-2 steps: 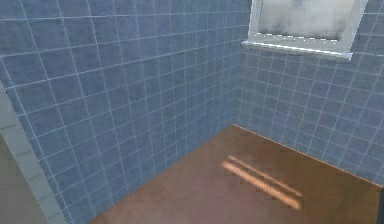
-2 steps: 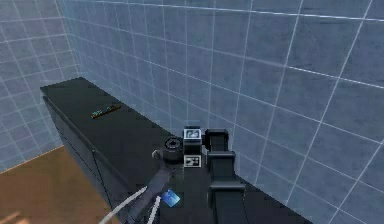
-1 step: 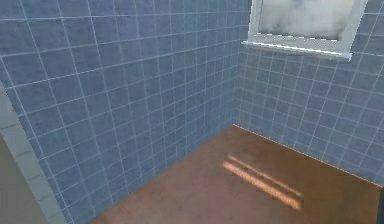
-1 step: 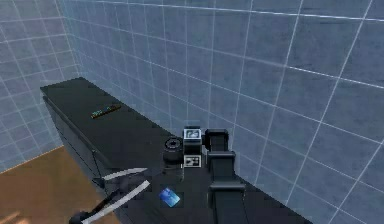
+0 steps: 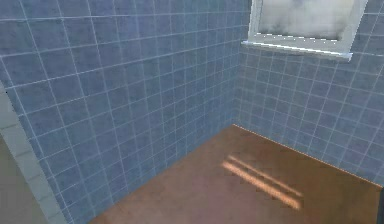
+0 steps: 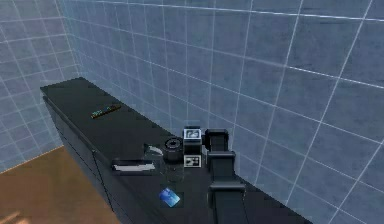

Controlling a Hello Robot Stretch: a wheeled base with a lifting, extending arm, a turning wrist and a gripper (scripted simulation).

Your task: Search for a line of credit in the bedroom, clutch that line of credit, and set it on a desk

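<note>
Blue-tiled all round, stretching the gripper [image 6: 158,151] across the dark counter [image 6: 70,100], presumably seeking the small blue card [image 6: 170,196] nearby; whether holding anything, cannot tell.

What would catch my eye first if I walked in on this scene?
First the blue tiled walls all round, with a white-framed window at the forward view's upper right above a brown wooden floor. In the arm side view a long dark counter runs along the wall, the robot's arm reaches over it with its gripper, and a small bright blue thing lies on the counter near the bottom edge.
</note>
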